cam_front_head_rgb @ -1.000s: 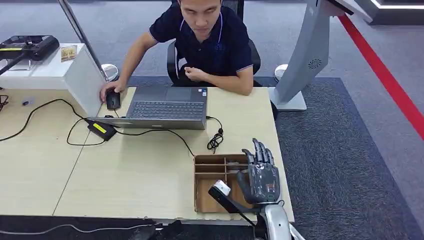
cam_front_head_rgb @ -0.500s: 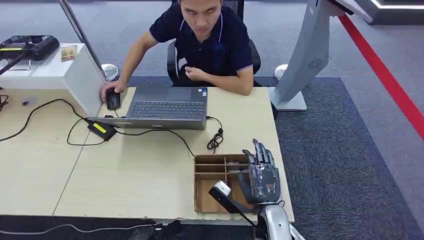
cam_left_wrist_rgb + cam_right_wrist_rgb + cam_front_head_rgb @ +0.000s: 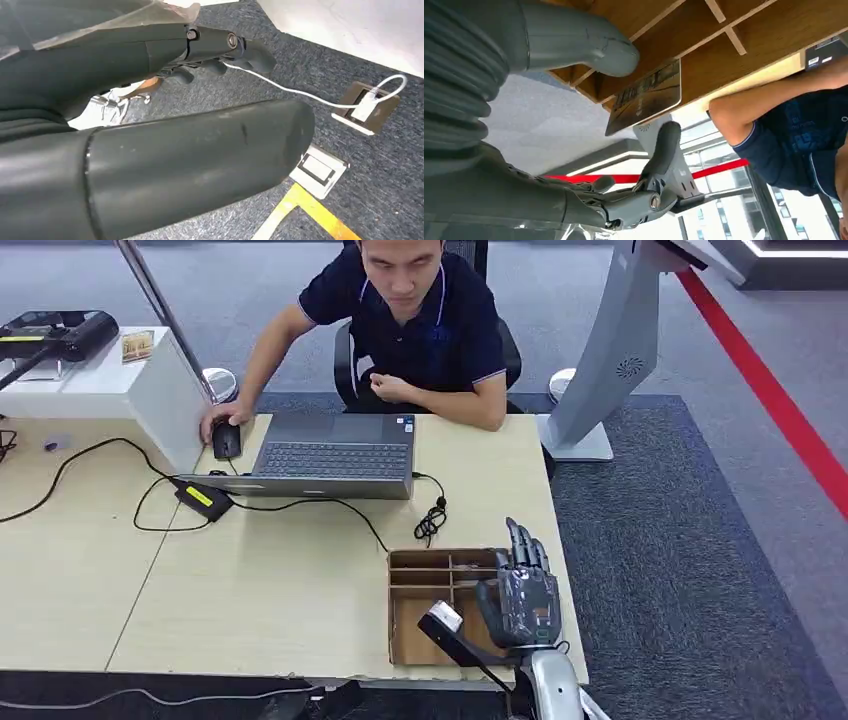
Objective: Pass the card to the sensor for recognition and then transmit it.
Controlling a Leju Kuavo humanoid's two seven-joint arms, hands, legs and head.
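Since a second ago the right hand (image 3: 527,592) has stayed in place over the wooden tray (image 3: 420,585), its index finger now bent in toward the thumb; nothing else on the tabletop (image 3: 250,590) has shifted. In the right wrist view the card (image 3: 645,95), printed with a brownish picture, stands on edge in the tray's corner compartment, leaning against the wall. That hand's thumb (image 3: 579,37) lies on one side of the card and a dark finger (image 3: 663,150) on the other, both close to it, with gaps visible, so the fingers are spread and hold nothing. The tray sits near the tabletop's front right corner, divided by thin slats into compartments. Behind it a black cable (image 3: 432,520) runs to a laptop (image 3: 335,452), at which a person (image 3: 415,325) in a dark blue shirt sits, one hand on a mouse (image 3: 227,440). The left hand (image 3: 210,52) hangs over grey carpet (image 3: 360,65), its fingers open and holding nothing.
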